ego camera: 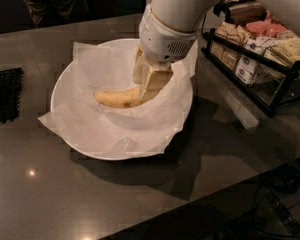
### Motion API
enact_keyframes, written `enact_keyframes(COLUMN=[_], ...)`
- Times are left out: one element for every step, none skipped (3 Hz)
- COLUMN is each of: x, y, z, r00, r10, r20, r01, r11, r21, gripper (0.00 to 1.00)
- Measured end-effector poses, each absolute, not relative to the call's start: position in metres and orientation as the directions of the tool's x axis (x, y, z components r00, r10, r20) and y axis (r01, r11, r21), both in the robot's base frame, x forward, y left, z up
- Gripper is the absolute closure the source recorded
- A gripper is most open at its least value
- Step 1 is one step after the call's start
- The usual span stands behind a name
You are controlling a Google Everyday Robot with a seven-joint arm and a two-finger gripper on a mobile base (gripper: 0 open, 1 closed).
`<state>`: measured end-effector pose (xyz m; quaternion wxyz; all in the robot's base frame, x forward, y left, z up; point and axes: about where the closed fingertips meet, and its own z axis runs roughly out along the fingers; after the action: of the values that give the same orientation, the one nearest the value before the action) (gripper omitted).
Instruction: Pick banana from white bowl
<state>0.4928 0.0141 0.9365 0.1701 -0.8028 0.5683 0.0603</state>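
The white bowl (57, 90) stands on the dark table, lined with crinkled white paper whose corners stick out over the rim. The yellow banana (115, 99) hangs just above the paper near the bowl's middle, with its right end between the fingers. My gripper (149, 86) reaches down into the bowl from the upper right and is shut on the banana's right end. The white wrist hides the far part of the bowl.
A black wire rack (257, 59) full of packets stands at the right. A black mat (4, 96) lies at the left edge. A person (55, 4) stands behind the table. The table's front edge runs along the lower right, with cables (285, 204) below it.
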Motion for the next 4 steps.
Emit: enact_keyframes(x=[0.491,0.479,0.459,0.439], y=[0.017,0.017,0.018,0.019], z=[0.962,0.991,1.017,1.035], r00=[0.397,0.445,0.494,0.524], r10=[-0.862,-0.830,-0.798,-0.778], r20=[-0.315,-0.337,-0.345,-0.347], r01=[-0.908,-0.878,-0.843,-0.816], r11=[-0.319,-0.330,-0.342,-0.342], r21=[-0.270,-0.347,-0.415,-0.466], gripper=[1.00,1.00,1.00,1.00])
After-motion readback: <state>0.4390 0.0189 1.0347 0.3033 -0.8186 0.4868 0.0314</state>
